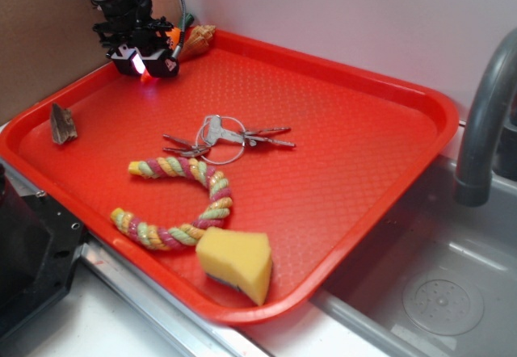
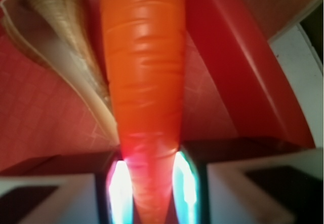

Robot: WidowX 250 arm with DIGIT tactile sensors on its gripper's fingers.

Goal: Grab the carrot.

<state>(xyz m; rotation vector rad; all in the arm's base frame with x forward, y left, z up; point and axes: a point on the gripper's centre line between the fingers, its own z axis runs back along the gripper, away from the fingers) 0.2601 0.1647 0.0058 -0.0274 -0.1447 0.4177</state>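
- The end effector (image 1: pixel 146 60) sits at the far left corner of the red tray (image 1: pixel 347 131), low over the tray floor.
- In the wrist view, the carrot (image 2: pixel 144 92) runs lengthwise between the two fingers (image 2: pixel 61 198), its tapered end passing down through the gap between them.
- The fingers press against both sides of the carrot's narrow end; the end effector is clamped on the carrot. A red and cyan glow shows at the contact surfaces.
- In the exterior view, only a small orange part of the carrot (image 1: pixel 173 35) shows beside the end effector, next to the tray's far rim.
- A tan ridged seashell (image 1: pixel 199 40) lies just beside the carrot at the tray's far edge; in the wrist view the seashell (image 2: pixel 61 36) lies along the carrot's left side.
- A small dark wedge-shaped object (image 1: pixel 63 123) stands near the tray's left edge.
- A bunch of keys (image 1: pixel 226 137) on a ring lies near the tray's centre.
- A multicoloured braided rope (image 1: pixel 182 203) curves between the keys and the near edge.
- A yellow sponge (image 1: pixel 235 263) rests at the tray's near edge, touching the rope's bend.
- A grey faucet (image 1: pixel 483 123) stands beyond the tray's right edge, over a metal sink (image 1: pixel 436 292).
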